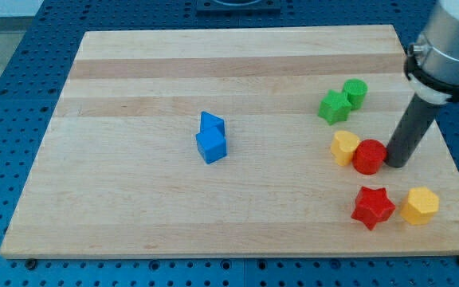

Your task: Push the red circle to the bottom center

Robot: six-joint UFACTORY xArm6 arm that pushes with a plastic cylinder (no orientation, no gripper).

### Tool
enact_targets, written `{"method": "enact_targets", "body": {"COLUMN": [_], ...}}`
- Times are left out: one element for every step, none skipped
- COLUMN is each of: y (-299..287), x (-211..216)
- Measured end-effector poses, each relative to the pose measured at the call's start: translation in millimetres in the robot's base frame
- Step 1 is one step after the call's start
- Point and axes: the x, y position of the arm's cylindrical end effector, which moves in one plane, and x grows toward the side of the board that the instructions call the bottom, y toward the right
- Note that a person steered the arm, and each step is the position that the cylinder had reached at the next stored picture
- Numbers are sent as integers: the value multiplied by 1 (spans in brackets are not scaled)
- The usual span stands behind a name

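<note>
The red circle [368, 156] lies on the wooden board [134, 199] at the view's right, about mid-height. A yellow block [344, 147] touches its left side. My tip [394, 164] is right against the red circle's right side. The dark rod rises from there up to the arm at the view's top right.
A red star [372, 207] and a yellow hexagon block [420, 206] lie below the red circle near the board's bottom right. A green star [334, 106] and a green cylinder [355, 93] lie above it. Two blue blocks [211, 139] sit touching near the board's middle.
</note>
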Motion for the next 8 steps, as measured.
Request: {"method": "enact_targets", "body": {"y": [-15,-26,-35,-50,-69,-91,-108,-113], "x": [0,0,4,12,20,20,20,16]}}
